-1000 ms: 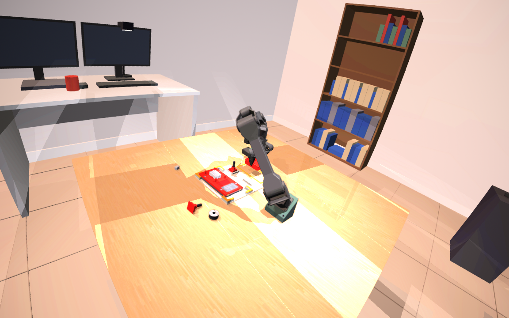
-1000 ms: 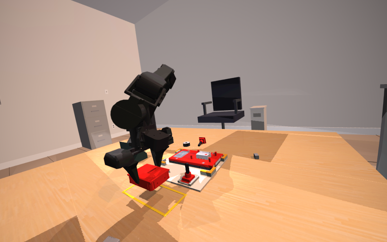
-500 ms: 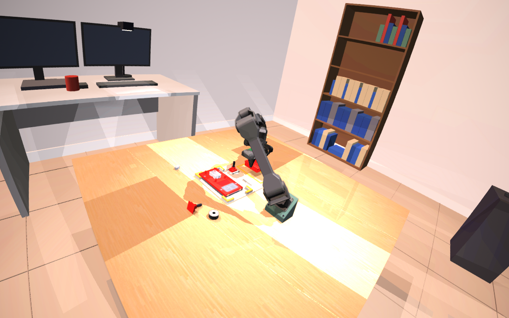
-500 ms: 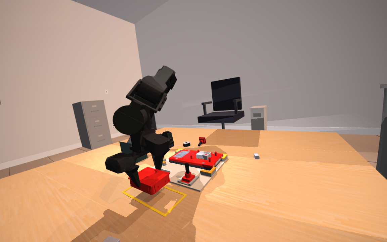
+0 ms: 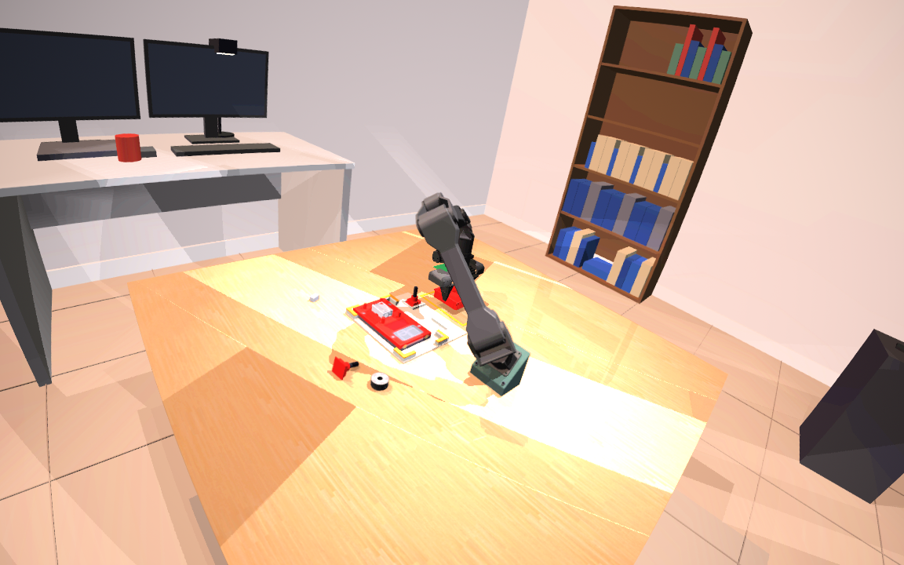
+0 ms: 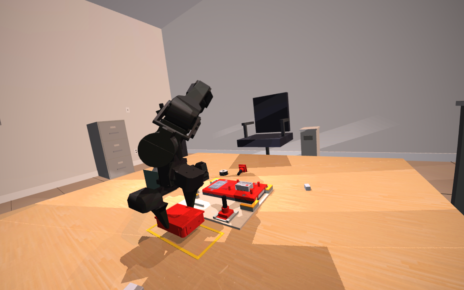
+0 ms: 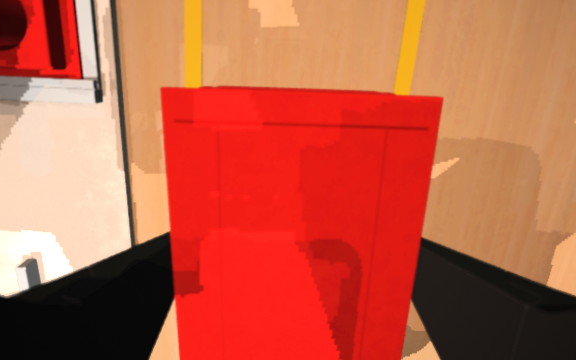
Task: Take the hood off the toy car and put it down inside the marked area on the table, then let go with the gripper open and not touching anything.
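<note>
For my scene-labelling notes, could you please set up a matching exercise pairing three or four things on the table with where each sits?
Things:
1. red box-shaped hood
2. black end effector
3. small grey block
4. black ring-shaped wheel

Places:
A. alone, right of the red car chassis
B. low over the yellow-outlined square
C. shut on the hood's sides
D. behind the chassis, beside a red peg

Pairs: 1-B, 2-C, 3-A, 4-D

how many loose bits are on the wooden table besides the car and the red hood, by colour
red: 1, the small red piece
black and white: 1, the wheel
grey: 1, the small block
total: 3
</note>
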`<state>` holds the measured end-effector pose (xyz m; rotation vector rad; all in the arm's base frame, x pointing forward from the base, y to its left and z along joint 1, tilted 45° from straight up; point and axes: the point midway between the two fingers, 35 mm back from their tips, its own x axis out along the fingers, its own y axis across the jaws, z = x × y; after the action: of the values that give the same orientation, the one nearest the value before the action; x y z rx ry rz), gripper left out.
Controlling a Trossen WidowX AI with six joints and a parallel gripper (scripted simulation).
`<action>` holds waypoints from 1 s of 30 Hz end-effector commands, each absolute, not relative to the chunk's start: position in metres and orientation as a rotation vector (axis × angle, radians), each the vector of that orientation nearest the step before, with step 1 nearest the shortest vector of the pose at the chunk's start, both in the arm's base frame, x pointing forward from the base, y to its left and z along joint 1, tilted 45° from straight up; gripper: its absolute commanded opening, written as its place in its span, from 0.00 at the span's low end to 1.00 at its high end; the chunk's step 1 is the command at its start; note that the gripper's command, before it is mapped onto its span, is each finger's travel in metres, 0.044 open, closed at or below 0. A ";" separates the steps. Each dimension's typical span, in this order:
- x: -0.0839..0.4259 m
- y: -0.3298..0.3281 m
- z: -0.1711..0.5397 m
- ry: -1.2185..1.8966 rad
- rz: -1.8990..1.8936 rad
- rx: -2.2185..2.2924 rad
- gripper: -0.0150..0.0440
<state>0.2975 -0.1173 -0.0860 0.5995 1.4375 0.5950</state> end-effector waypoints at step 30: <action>0.299 -0.106 -0.097 1.432 0.591 0.606 0.25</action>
<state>0.2977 -0.1073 -0.0962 0.6011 1.4368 0.5944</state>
